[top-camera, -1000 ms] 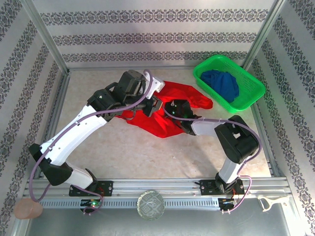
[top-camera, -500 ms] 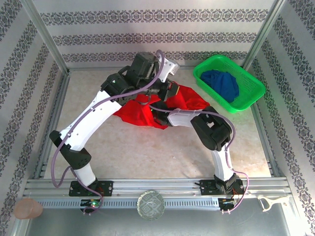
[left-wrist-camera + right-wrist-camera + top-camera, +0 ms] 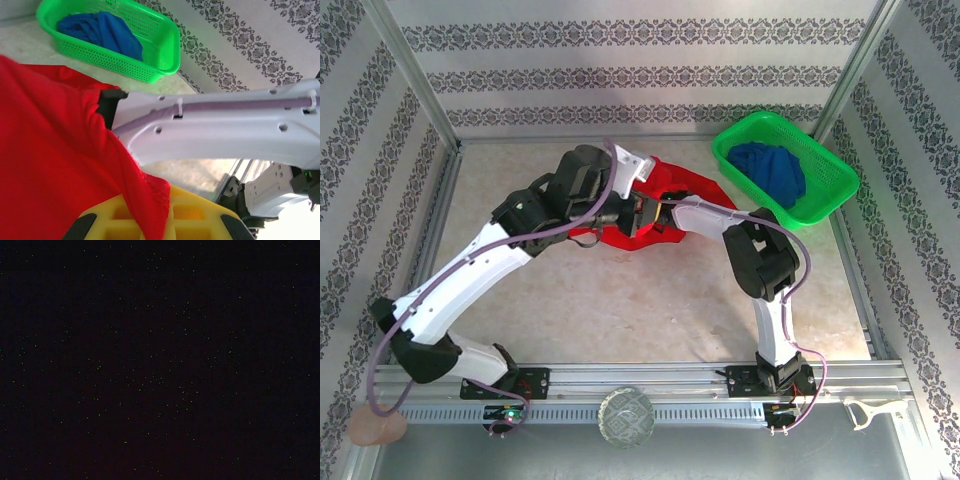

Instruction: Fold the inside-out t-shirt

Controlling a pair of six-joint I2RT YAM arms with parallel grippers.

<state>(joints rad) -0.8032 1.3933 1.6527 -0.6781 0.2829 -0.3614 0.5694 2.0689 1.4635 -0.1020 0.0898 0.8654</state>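
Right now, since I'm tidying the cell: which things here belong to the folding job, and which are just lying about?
Job: red t-shirt, gripped by left claw.
Lying about: green basket, dark blue garment in it, round clear object on near rail.

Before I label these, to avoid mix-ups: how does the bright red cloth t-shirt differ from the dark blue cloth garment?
The bright red cloth t-shirt lies on the table; the dark blue cloth garment sits in the green plastic basket. The left tool pinches the t-shirt; the garment is untouched. Both are crumpled.
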